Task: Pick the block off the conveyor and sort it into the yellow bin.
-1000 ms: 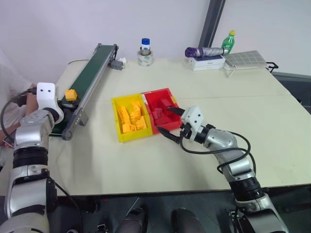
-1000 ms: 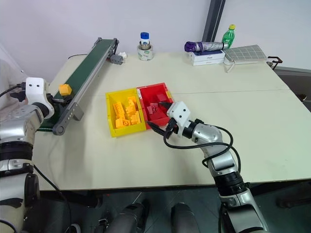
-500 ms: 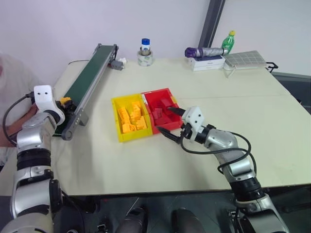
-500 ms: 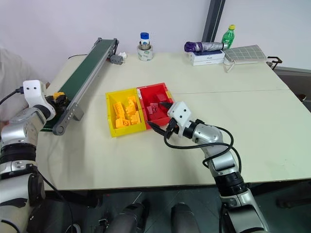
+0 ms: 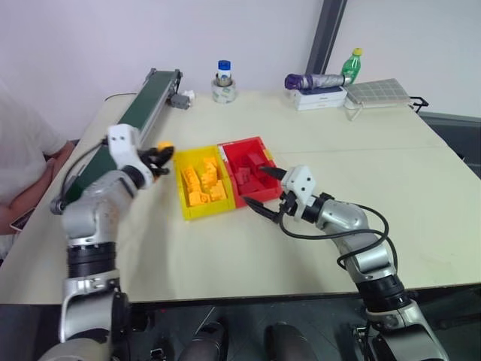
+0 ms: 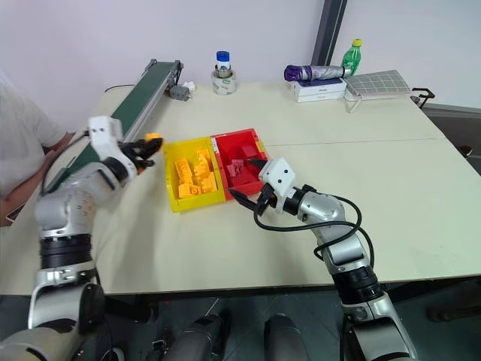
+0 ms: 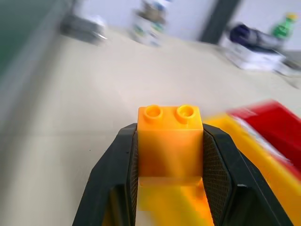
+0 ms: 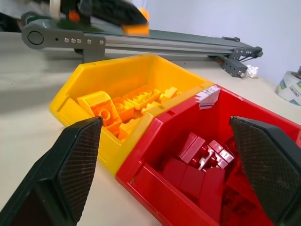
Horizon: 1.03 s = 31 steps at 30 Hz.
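Observation:
A small yellow-orange block [image 5: 164, 147] is pinched between the black fingers [image 7: 120, 174] of my left gripper [image 5: 158, 155], which is shut on it. It hangs above the table, between the dark-green conveyor [image 5: 143, 105] and the left rim of the yellow bin [image 5: 179, 184]. The bin holds several yellow bricks. My right gripper [image 5: 259, 189] stands open and empty at the near corner of the joined red bin [image 5: 244, 141]. Its fingers [image 8: 70, 165] frame both bins in the right wrist view.
At the table's far edge stand a blue-capped bottle [image 5: 225, 71], a green bottle [image 5: 353, 64], a purple umbrella [image 5: 316, 79] on a white box, and a gridded mat [image 5: 379, 90]. A person [image 5: 22, 150] sits at the left.
My left gripper closed on the block at the conveyor's near end, lifted it and swung right toward the yellow bin. The right arm stayed still.

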{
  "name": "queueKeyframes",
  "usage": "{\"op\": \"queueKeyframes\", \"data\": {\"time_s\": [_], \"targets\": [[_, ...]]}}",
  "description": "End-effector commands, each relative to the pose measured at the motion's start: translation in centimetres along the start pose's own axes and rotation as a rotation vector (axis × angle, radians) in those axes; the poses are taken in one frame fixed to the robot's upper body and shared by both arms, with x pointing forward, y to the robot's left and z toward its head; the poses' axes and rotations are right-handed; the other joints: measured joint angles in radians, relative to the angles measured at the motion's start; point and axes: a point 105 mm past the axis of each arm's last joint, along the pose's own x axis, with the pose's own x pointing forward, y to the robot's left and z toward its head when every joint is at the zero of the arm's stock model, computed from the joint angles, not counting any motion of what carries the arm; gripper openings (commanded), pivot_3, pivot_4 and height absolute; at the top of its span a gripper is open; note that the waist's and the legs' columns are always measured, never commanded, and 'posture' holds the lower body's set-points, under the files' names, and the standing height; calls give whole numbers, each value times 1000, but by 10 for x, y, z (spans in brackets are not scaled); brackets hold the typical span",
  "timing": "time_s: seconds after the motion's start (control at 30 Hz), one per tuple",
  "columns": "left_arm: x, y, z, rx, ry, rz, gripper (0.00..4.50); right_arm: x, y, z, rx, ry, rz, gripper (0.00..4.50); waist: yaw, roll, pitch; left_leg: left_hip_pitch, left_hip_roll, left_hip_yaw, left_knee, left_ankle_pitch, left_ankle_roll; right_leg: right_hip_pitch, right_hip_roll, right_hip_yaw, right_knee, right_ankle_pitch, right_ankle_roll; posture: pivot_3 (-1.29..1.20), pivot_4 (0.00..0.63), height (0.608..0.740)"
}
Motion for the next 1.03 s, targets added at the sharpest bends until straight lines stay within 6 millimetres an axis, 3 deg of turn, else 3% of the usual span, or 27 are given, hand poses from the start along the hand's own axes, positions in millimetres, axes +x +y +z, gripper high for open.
{"op": "queueKeyframes", "data": {"time_s": [0.03, 0.17, 0.2, 0.33, 0.37, 0.5, 0.63, 0.8, 1.03], "targets": [[3, -30, 1, 33, -27, -59, 1277, -1, 0, 16, -33, -53, -8, 4500, 2, 0, 0, 0, 0, 0, 0, 0, 0, 0, 0, 0, 0, 0, 0, 0, 150, 740], [10, -36, -4, 4, -31, -44, 1277, -4, -1, 16, -36, -47, -22, 4500, 3, 0, 0, 0, 0, 1, 0, 0, 0, 0, 0, 1, 0, 0, 0, 0, 150, 740], [11, -36, -3, 7, -36, -42, 2312, -5, -1, 16, -36, -47, -27, 4500, 3, 0, 0, 0, 0, 1, 0, 0, 0, 0, 0, 1, 0, 0, 0, 0, 150, 740], [13, -38, 4, 32, -56, -62, 4215, -5, -1, 15, -34, -45, -35, 4500, 5, 0, 0, 0, 0, 1, 0, 0, 0, 0, 0, 1, 0, 0, 0, 0, 150, 740], [13, -37, 8, 53, -70, -56, 4445, -5, -1, 15, -34, -45, -35, 4500, 6, 0, 0, 0, 0, 1, 0, 0, 0, 0, 0, 1, 0, 0, 0, 0, 150, 740], [3, -36, 24, 115, -117, -108, 4445, -6, -1, 16, -33, -45, -39, 4500, 4, 0, 0, 0, 0, 2, 0, 0, 0, 0, 0, 1, 0, 0, -1, 0, 150, 740], [-27, -33, 37, 203, -124, -256, 4445, -6, -2, 15, -34, -44, -39, 4500, -3, 0, 0, 0, 1, 3, -1, 0, 0, -1, 1, 1, 0, 0, -1, 0, 150, 740], [-68, -14, 52, 300, -99, -349, 4445, -5, -3, 15, -37, -42, -27, 4500, 0, 0, 0, 0, 2, 3, -1, -1, -1, -2, 2, 3, 0, -1, -4, 0, 150, 740], [-91, 25, 44, 350, -80, -270, 4445, -3, -3, 16, -41, -43, -9, 4500, 7, 1, 0, 0, 3, 4, -1, -1, -2, -1, 2, 6, -2, -1, -7, 0, 150, 740]]}}
